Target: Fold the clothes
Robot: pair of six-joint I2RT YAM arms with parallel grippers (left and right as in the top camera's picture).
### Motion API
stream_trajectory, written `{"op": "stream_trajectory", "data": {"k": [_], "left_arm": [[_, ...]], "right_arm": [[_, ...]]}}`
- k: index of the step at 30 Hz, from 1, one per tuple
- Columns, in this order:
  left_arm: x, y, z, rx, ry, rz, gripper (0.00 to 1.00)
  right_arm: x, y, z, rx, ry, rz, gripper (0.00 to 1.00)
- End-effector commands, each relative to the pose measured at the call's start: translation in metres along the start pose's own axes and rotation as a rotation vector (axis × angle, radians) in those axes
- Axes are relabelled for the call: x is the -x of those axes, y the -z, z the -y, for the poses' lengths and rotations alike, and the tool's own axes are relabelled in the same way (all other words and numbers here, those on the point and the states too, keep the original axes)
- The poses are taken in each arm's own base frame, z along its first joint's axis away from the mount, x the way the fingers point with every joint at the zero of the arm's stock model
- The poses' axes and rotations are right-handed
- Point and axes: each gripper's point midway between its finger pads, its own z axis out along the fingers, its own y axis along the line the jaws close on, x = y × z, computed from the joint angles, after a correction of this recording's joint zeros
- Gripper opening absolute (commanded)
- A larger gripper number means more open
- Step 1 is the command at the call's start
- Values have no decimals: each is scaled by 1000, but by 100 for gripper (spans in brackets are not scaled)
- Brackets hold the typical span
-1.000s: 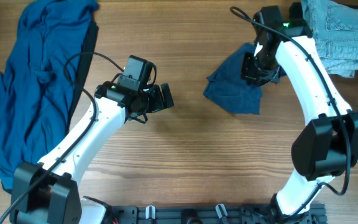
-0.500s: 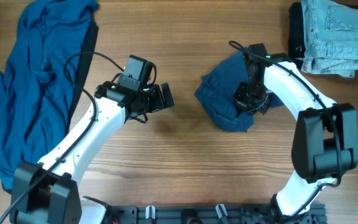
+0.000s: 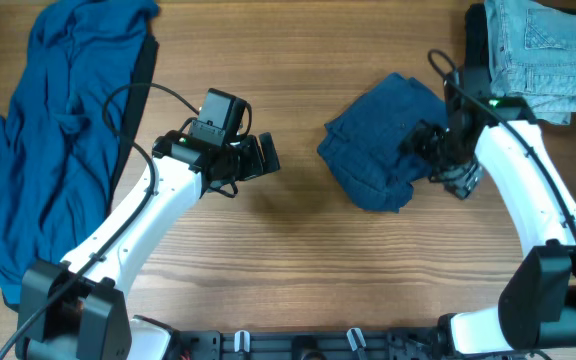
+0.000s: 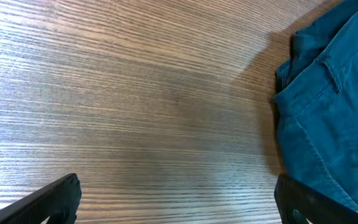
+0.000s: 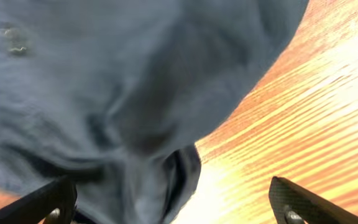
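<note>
Both sets of jaws stand wide apart and neither is clamped on anything. On my left wrist feed the left gripper (image 4: 178, 200) shows only its two dark tips at the bottom corners, with bare wood grain between them. The dark blue garment (image 4: 328, 118) lies off to the right of those tips, apart from them, with its stitched seams showing.

On the right wrist feed the right gripper (image 5: 173, 202) is just as wide open. The same garment (image 5: 117, 93) fills most of the view between and beyond its tips, rumpled and blurred, with a fold hanging down in the middle. I cannot tell whether either tip touches the cloth.

From overhead, the left gripper (image 3: 264, 156) hovers over open table near the centre, pointing right toward the dark blue garment (image 3: 378, 150). That garment lies in a crumpled heap right of centre. The right gripper (image 3: 423, 140) sits at its right edge, over the cloth.

A large blue shirt (image 3: 58, 120) is spread loosely down the left side of the table (image 3: 298, 260), well apart from both grippers. A dark strip of fabric runs along its right edge. At the top right corner, folded denim jeans (image 3: 543, 50) rest beside a black cloth (image 3: 476, 45), near the right arm. The surface is brown wood with the grain running across. A black rail (image 3: 298, 345) with clips lines the near edge.
</note>
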Motion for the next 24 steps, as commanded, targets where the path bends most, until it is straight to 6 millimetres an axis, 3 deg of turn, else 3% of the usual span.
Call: {"op": "stream_trajectory", "data": {"k": [1,5,9,12,16,17,21,23,24], "left_arm": [[0,1,-1,-4,-1,1,100],[-2,1,-2,1,0,-7,100],[-2,1,-2,1,1,-7,100],[-2,1,-3,2,0,-7,100],[-2,1,-3,2,1,-8,100],[-2,1,-3,2,1,-9,100],[-3,1,-3,4,1,-10,100],[-3,1,-3,4,1,-10,100],[-3,1,-3,4,1,-10,100]], "right_arm": [[-14,-33,8,10,-133,-41,100],[8,-51,-5,154,-152,12,100],[33,-54,-16,264,-123,88,100],[49,-56,-37,377,-65,117,98],[52,-68,-43,393,-41,111,16],[55,-66,-45,400,-11,126,6],[78,-31,-73,476,157,206,4],[105,19,-102,539,286,309,4],[123,57,-119,572,369,395,4]]}}
